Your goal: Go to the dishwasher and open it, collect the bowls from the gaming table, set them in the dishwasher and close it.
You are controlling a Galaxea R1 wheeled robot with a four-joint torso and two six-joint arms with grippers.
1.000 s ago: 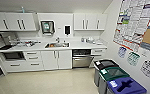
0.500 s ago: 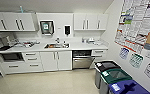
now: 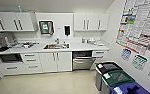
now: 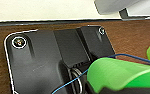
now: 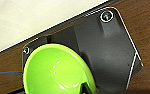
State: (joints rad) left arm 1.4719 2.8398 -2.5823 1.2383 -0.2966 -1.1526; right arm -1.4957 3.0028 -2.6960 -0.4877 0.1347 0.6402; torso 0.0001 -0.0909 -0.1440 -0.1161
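Note:
The dishwasher (image 3: 82, 61) stands in the white kitchen run, under the counter to the right of the sink, ahead of me across open floor. It has a grey steel front and a dark band along its top. A bright green bowl (image 5: 56, 70) shows large in the right wrist view, its inside facing the camera. My right gripper (image 5: 84, 87) is shut on its rim. A green rounded shape (image 4: 121, 75) also shows in the left wrist view, over the robot's dark plate. The gaming table is out of view.
Three lidded bins, black (image 3: 107, 68), green (image 3: 118, 78) and blue (image 3: 131, 88), stand along the right wall just right of the dishwasher. White cupboards (image 3: 56, 61) and drawers (image 3: 31, 60) run to the left. The pale floor (image 3: 53, 82) lies ahead. Posters (image 3: 138, 25) cover the right wall.
The whole head view has shifted slightly, so the camera moved. The kitchen units sit a little lower in it. Nothing in the room has moved.

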